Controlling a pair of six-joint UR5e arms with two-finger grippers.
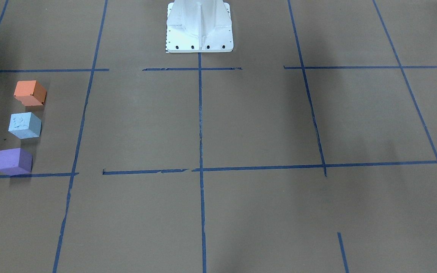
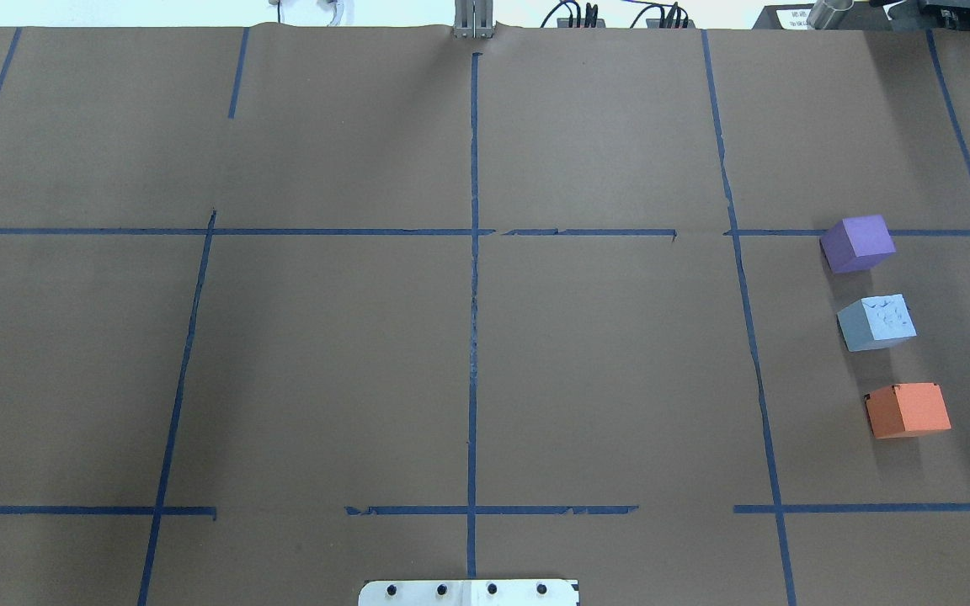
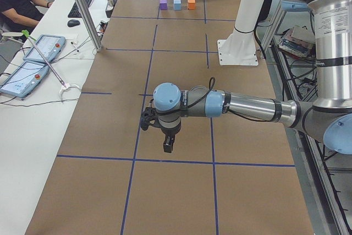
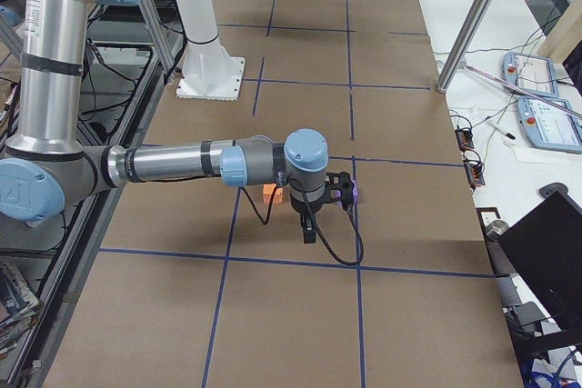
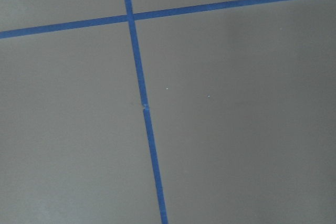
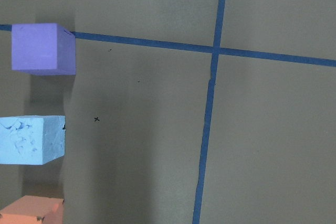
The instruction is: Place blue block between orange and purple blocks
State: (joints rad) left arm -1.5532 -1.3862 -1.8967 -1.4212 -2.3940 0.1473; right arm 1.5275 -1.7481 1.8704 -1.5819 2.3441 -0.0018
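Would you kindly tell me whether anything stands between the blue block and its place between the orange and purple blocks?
Nothing visible does. The blue block already lies in the gap between the orange block and the purple block, in a row with them and touching neither.

Nothing legible anywhere. Dark print on the white card (image 2: 793,15) beyond the table's far edge in the overhead view, too small to make out. Screens of the two handheld tablets (image 3: 45,48) on the side desk also too small to read.
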